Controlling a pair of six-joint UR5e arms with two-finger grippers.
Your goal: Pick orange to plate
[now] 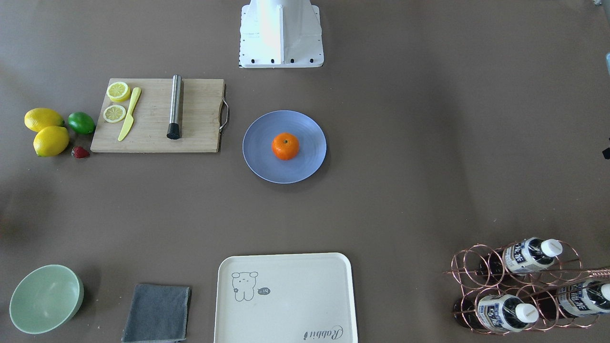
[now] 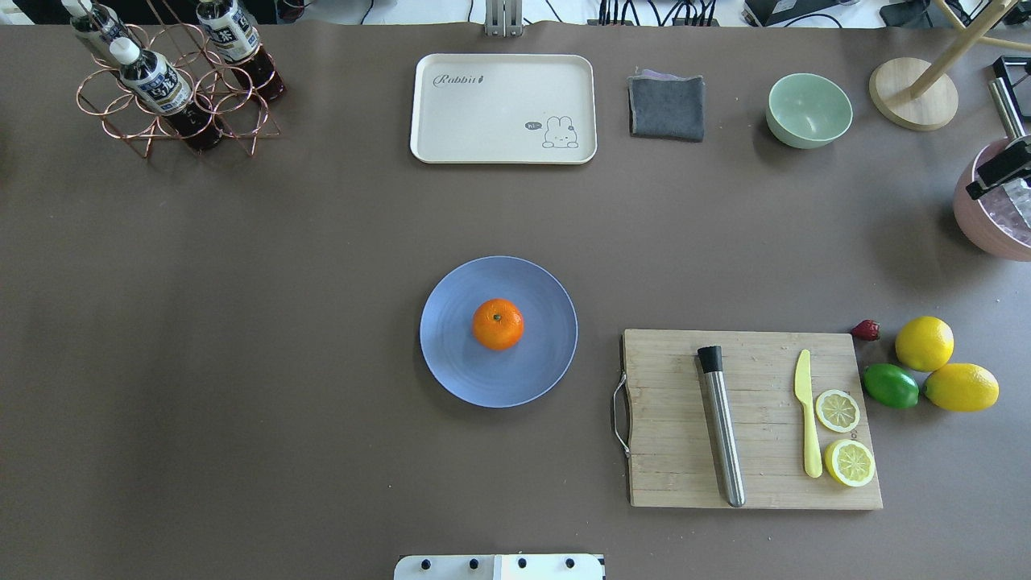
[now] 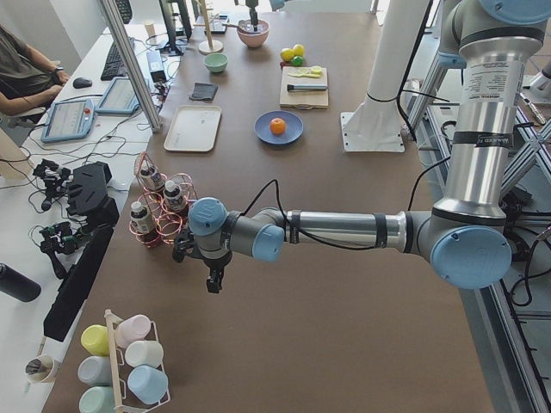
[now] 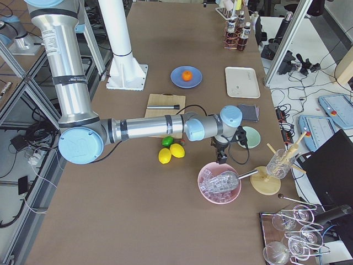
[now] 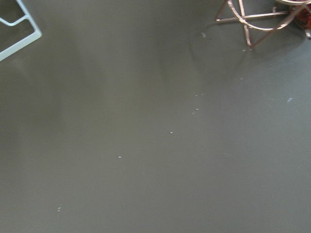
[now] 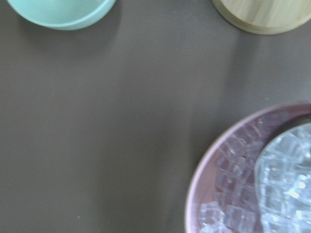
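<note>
1. The orange (image 2: 497, 324) sits at the centre of the plate (image 2: 459, 370), in the middle of the table (image 2: 242, 322). The placing looks done.
2. The left claw (image 3: 213, 282) hangs near the table's left end and the right claw (image 4: 220, 159) near its right end. I cannot tell whether either is open or closed.
3. Next move, as I judge it: none beyond keeping both arms clear.
4. The tray (image 2: 499, 121) reads "Rabbit". The labels on the bottles (image 1: 524, 255) are illegible.

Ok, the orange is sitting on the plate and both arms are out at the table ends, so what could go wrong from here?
1. The orange lies loose and unheld on the flat plate; a knock could roll it off.
2. The right gripper hangs close by the pink bowl of ice cubes; a careless move might clip it.
3. The left gripper hangs low near the copper bottle rack and could snag it when swinging.
</note>
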